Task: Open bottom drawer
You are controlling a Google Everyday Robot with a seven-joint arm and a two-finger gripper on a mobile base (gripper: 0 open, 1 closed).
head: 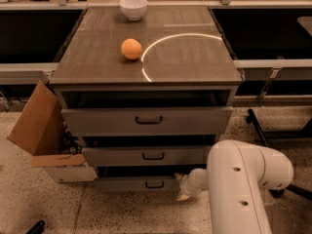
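Observation:
The bottom drawer (131,183) is the lowest and shortest grey front of the cabinet, with a small black bar handle (154,184). It stands slightly out from the cabinet, as do the middle drawer (146,156) and the top drawer (146,120). My gripper (183,188) reaches in from the white arm (241,189) at the lower right. It sits at the right end of the bottom drawer front, just right of the handle. The gripper sticks out to the left of the arm.
An orange (131,48) and a white bowl (133,8) sit on the cabinet top (185,52). An open cardboard box (44,130) stands on the floor at the cabinet's left. A black chair base (273,130) is at the right.

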